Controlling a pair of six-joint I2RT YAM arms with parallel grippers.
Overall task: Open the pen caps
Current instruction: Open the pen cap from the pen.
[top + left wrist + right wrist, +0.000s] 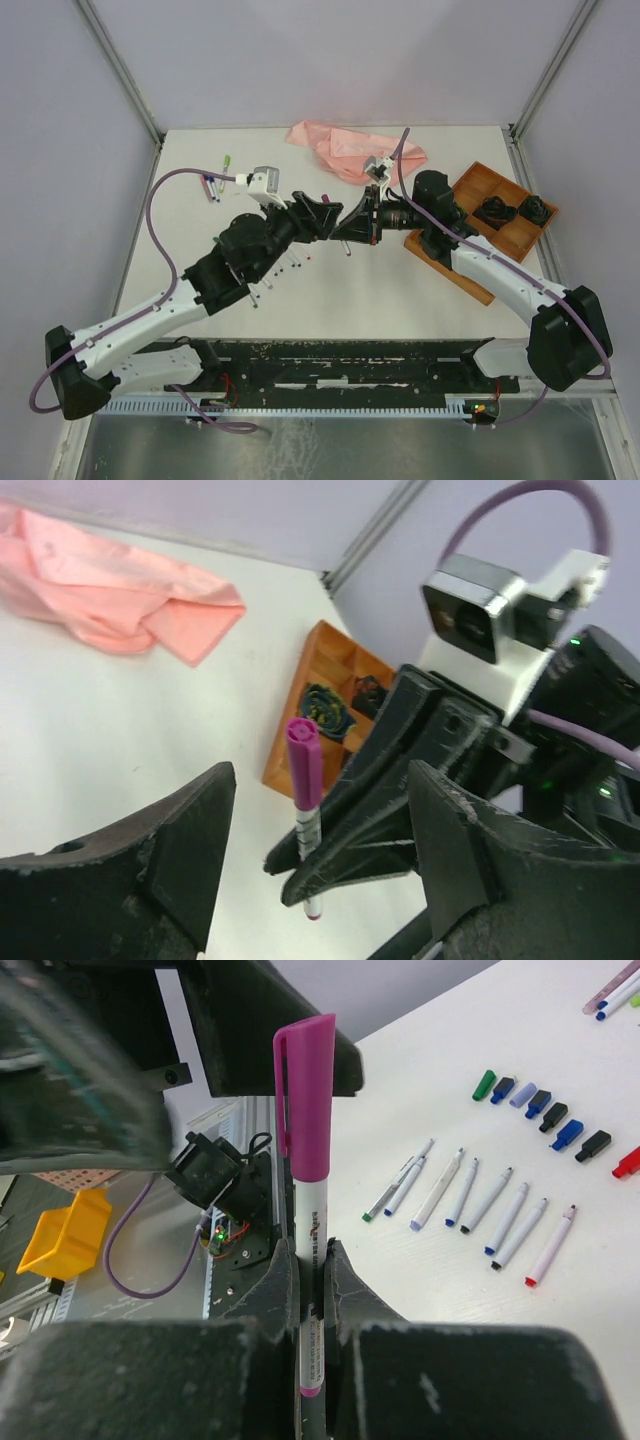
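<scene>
Grippers meet mid-table overhead, left gripper facing right gripper, pen partly hidden. Wrist views show it: right gripper clenched on the white barrel, magenta cap still on, left jaws spread wide, clear of it. Only the right wrist shows loose caps on the right.

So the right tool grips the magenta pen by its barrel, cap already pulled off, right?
No: the cap sits on the pen, not off. The right wrist view shows it; the right tool does grip it by the barrel.
</scene>
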